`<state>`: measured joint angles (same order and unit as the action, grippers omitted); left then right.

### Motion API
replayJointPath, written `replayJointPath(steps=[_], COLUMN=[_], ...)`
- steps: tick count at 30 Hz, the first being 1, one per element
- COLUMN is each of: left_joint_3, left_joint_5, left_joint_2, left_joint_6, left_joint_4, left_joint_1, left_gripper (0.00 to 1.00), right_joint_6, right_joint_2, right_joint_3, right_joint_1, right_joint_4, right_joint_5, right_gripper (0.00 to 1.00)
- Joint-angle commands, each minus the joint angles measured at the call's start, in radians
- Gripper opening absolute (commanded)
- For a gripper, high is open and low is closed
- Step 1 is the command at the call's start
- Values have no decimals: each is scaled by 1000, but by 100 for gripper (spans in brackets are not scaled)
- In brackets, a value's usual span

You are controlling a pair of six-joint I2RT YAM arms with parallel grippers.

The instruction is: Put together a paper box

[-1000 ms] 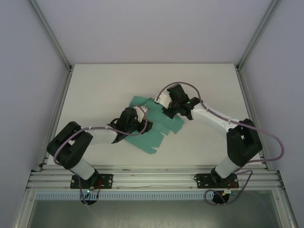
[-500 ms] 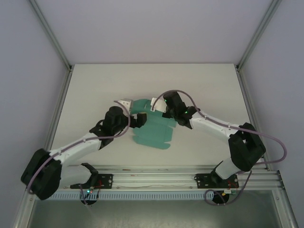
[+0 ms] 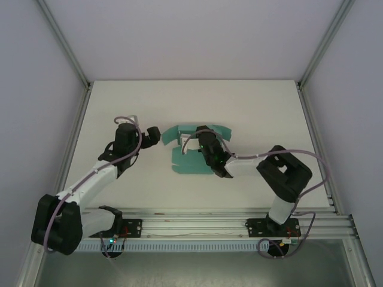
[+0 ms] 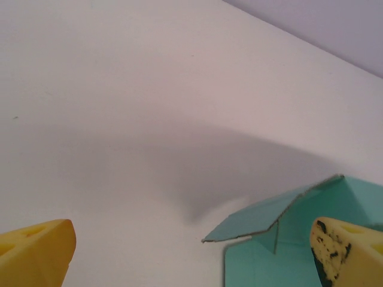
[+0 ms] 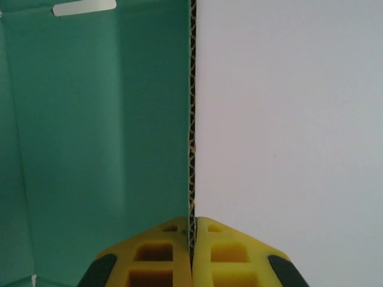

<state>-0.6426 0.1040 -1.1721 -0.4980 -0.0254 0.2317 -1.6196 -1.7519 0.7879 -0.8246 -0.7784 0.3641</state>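
- Since a second ago the left gripper (image 3: 151, 135) has pulled off to 10 o'clock of the paper box (image 3: 184, 162), jaws wide and empty; the right gripper (image 5: 191, 226) pinches an upright panel edge, jaws fully closed.
- The box lies partly folded, mid-table (image 3: 269, 113).
- Likely step: raising a wall; next, the left must brace it.
- The right wrist view resolves the corrugated edge; overhead gives the layout.

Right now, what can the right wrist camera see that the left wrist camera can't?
Right wrist camera: the right fingers pinched shut on the wavy cut edge of the paper box, plus a small slot in the card. Left wrist camera: the left fingers spread wide apart with nothing between them, and a flap sticking up off the table. Both: green card, white table, yellow fingers.
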Motion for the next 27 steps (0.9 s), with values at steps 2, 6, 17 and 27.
replayJointPath(steps=[2, 6, 17, 27], left_joint_3=[-92, -128, -144, -127], left_joint_5=[-81, 33, 344, 444], left_joint_2=[-107, -227, -489, -539], left_joint_6=[-22, 22, 91, 177], left_joint_4=[77, -3, -321, -446], left_joint_1=[-67, -102, -98, -28], left_gripper=[100, 100, 100, 93], right_joint_6=[-91, -101, -118, -77], right_joint_2=[-48, -93, -198, -234], right_joint_3=[-15, -33, -16, 13], right_joint_1=[-6, -6, 2, 26], right_joint_4=[-285, -317, -374, -342], right_joint_5=[46, 30, 49, 47], right_gripper=[0, 0, 0, 0])
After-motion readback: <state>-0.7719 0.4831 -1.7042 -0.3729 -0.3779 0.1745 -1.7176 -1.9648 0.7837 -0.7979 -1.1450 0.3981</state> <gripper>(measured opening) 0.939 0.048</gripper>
